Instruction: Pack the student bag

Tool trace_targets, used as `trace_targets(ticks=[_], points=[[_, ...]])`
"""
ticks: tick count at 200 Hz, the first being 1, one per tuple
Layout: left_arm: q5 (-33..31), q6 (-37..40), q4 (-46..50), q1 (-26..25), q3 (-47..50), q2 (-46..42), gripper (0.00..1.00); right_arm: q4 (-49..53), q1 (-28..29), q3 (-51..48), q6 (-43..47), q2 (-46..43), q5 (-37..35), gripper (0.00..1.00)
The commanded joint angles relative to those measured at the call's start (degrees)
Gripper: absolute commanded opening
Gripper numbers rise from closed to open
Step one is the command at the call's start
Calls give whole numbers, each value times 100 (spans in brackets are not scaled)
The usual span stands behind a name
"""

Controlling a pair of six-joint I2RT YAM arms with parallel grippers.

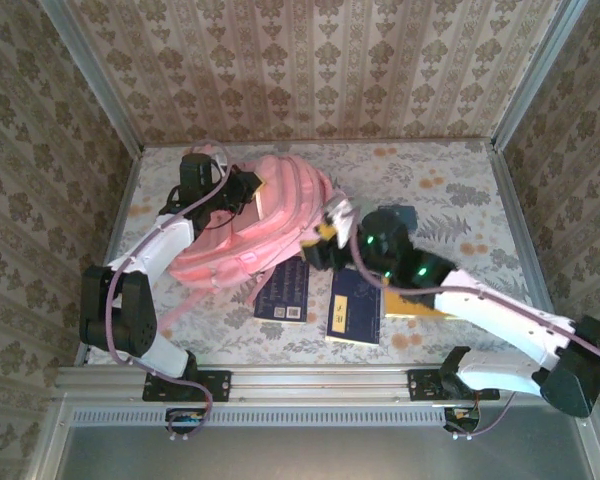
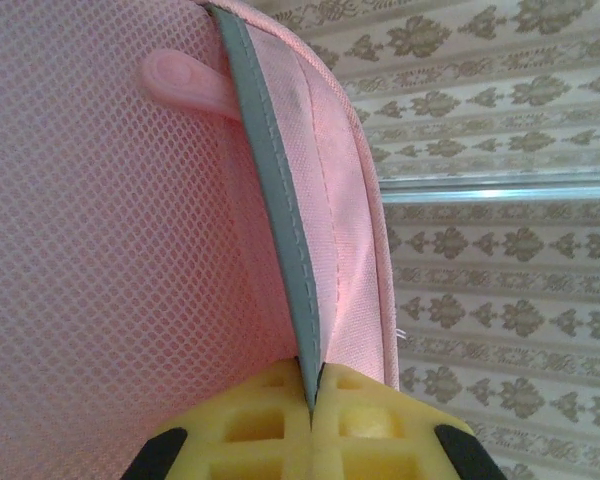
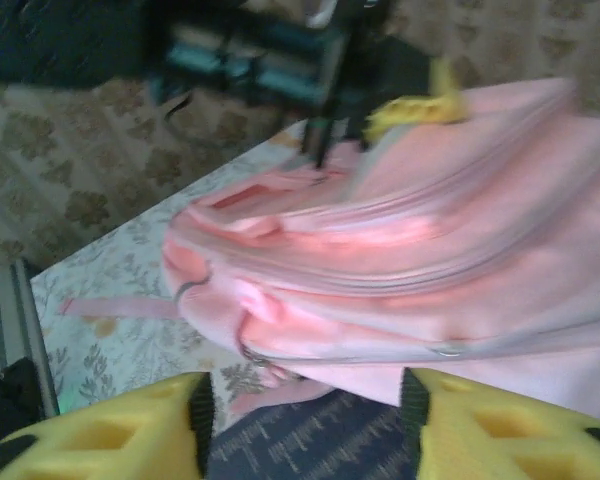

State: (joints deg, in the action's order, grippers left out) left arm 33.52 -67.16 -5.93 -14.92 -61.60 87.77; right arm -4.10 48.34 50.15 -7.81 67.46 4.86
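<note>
Nearest the lens, the right claw (image 3: 305,405) is seen with its two yellow fingers (image 3: 110,435) spread apart, and nothing is gripped between them. A dark blue book (image 3: 300,445) is seen down in the gap; whether it is touched cannot be told.

The student bag (image 1: 250,225) is found just past that book, ahead of the right claw. It is laid on the worktop (image 1: 450,190) with its long side slanting from near left to far right. Its grey edge band (image 2: 280,250) is pinched tight by the left claw (image 2: 311,395), at the bag's far left part.

So the bag is gripped by the left arm, and the books are nearer the right arm.

One bag is counted. Two dark blue books are counted, the left book (image 1: 283,292) and the right book (image 1: 355,305). One yellow flat thing (image 1: 412,305) is partly hidden under the right arm.
</note>
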Motion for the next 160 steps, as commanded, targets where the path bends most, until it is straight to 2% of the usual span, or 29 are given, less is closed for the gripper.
trace_targets(ticks=[1, 9, 49, 71, 101, 160], points=[[-63, -472, -816, 0, -295, -249, 0, -1820, 442, -783, 492, 548, -731, 46], [-100, -487, -779, 7, -295, -276, 0, -2317, 617, -936, 511, 838, -859, 40], [-229, -561, -689, 50, -174, -435, 0, -4260, 1194, -1152, 1058, 2369, -1643, 42], [-274, -648, -702, 85, -73, -480, 0, -4946, 1282, -1026, 1173, 3093, -1988, 41], [-285, -702, -729, 146, 16, -484, 0, -5273, 1328, -711, 1115, 3727, -2169, 41], [-267, -764, -738, 182, 12, -414, 0, -5125, 1365, -185, 749, 4415, -2294, 39]])
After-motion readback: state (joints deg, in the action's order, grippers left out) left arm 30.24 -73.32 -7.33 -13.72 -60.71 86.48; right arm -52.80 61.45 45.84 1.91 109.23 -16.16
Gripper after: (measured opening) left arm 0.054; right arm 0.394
